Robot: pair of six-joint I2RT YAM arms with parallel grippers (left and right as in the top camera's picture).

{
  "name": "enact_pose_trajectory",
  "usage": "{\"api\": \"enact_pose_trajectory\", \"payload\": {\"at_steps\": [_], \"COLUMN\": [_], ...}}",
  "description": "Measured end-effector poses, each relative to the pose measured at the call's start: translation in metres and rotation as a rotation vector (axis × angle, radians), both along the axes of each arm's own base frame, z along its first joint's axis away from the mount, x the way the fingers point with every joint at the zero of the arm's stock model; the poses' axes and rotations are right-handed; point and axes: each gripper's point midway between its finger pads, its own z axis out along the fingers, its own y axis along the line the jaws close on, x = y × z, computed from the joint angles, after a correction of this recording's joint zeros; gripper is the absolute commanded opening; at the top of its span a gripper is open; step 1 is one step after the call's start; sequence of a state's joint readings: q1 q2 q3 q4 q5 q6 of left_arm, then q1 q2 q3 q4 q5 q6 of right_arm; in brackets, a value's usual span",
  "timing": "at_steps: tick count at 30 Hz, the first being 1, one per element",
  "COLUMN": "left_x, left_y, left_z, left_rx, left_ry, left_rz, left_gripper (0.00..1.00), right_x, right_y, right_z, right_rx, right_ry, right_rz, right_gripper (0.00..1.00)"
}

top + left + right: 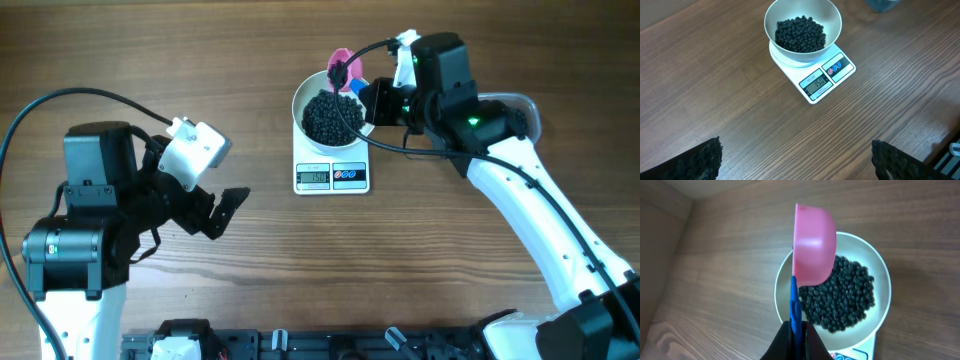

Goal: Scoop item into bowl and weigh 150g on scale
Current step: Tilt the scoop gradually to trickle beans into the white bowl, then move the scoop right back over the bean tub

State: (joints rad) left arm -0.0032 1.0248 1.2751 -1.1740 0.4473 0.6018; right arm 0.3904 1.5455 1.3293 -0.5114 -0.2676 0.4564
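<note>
The white bowl (301, 98) stands on the small white scale (332, 177) and holds a heap of black pellets (333, 117). My right gripper (368, 97) is shut on the blue handle (796, 305) of a pink scoop (812, 245). The scoop is turned on its side over the bowl's far rim (881, 275), above the pellets (845, 300); its inside is hidden. My left gripper (225, 205) hovers open over bare table to the left of the scale, fingers (700, 160) spread wide. The left wrist view shows bowl (771, 20), pellets (800, 34) and lit scale (827, 80).
A clear plastic tub (522, 106) sits to the right of the bowl, mostly hidden behind my right arm; its edge (882, 4) shows at the top of the left wrist view. A black rail runs along the table's front edge (300, 345).
</note>
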Motion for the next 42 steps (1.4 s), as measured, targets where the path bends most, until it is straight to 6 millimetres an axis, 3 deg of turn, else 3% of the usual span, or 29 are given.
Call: {"api": "enact_pose_trajectory", "payload": {"at_steps": [31, 34, 42], "left_x": [0.000, 0.000, 0.000], "left_y": [0.000, 0.000, 0.000], "left_z": [0.000, 0.000, 0.000], "left_rx": [0.000, 0.000, 0.000], "left_ry": [0.000, 0.000, 0.000], "left_rz": [0.000, 0.000, 0.000], "left_gripper": [1.00, 1.00, 1.00], "right_x": [0.012, 0.022, 0.045], "right_y": [0.001, -0.008, -0.066], "right_z": [0.014, 0.019, 0.018], "right_rx": [0.040, 0.058, 0.053], "right_ry": [-0.056, -0.075, -0.073], "right_rz": [-0.030, -0.069, -0.218], "right_gripper": [0.04, 0.04, 0.04]}}
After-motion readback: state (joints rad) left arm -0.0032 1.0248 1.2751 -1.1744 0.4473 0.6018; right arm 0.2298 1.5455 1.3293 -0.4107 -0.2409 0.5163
